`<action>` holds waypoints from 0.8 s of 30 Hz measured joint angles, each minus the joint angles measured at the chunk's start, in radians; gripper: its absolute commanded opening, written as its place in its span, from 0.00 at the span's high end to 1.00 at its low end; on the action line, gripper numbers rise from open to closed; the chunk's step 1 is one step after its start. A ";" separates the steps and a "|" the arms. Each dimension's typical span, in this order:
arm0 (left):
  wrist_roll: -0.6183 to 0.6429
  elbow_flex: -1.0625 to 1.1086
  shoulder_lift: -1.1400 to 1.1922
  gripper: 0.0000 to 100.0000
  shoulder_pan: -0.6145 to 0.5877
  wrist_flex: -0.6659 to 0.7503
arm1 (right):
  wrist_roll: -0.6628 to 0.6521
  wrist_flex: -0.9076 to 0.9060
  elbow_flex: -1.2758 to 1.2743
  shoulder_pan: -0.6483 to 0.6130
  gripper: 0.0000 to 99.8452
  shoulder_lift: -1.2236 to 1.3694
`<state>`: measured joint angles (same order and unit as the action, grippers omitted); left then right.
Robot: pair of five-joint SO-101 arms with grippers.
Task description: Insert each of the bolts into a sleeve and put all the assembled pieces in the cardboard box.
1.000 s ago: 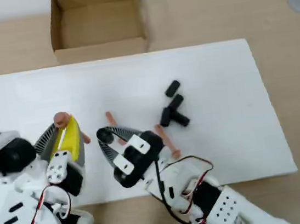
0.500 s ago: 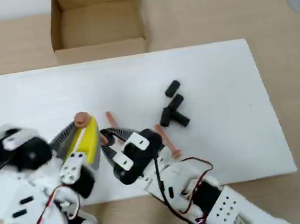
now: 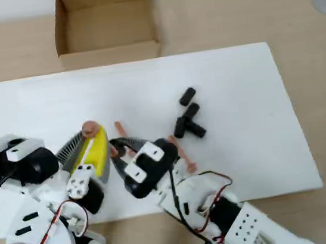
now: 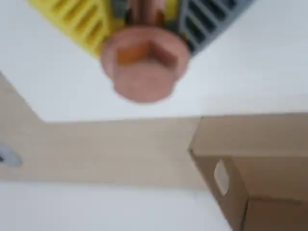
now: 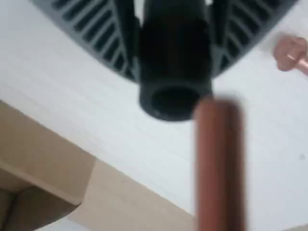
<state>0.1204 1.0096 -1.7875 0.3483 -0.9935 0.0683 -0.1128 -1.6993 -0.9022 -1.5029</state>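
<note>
The left gripper (image 4: 144, 9) clamps a reddish-brown bolt (image 4: 144, 62) between its yellow finger (image 4: 77, 19) and its grey ribbed finger (image 4: 211, 19), with the hexagonal head facing the camera. Beyond the bolt lies the white sheet (image 4: 250, 72), then the tan table (image 4: 106, 149). Farther off stands the cardboard box (image 4: 255, 154), with an oval hole (image 4: 220, 175) in one wall.

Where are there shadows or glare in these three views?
High view: even light on the white board, no glare, faint shadows beside the loose black cylindrical sleeves. Left wrist view: the copper-coloured bolt head is softly shaded. Right wrist view: the held black sleeve has a dull sheen on its rim.
</note>
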 measured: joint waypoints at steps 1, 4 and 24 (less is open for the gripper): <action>0.000 0.000 0.002 0.99 -0.026 0.020 | 0.015 0.000 0.000 0.003 0.99 0.000; 0.000 0.000 0.000 0.99 -0.095 0.074 | 0.048 0.000 0.000 0.012 0.99 0.000; 0.000 0.092 0.005 0.99 0.000 0.192 | 0.103 0.071 0.000 0.018 0.99 0.000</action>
<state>0.1204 1.1017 -1.7829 0.3483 -0.8017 0.1711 -0.0422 -1.6993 -0.8838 -1.5029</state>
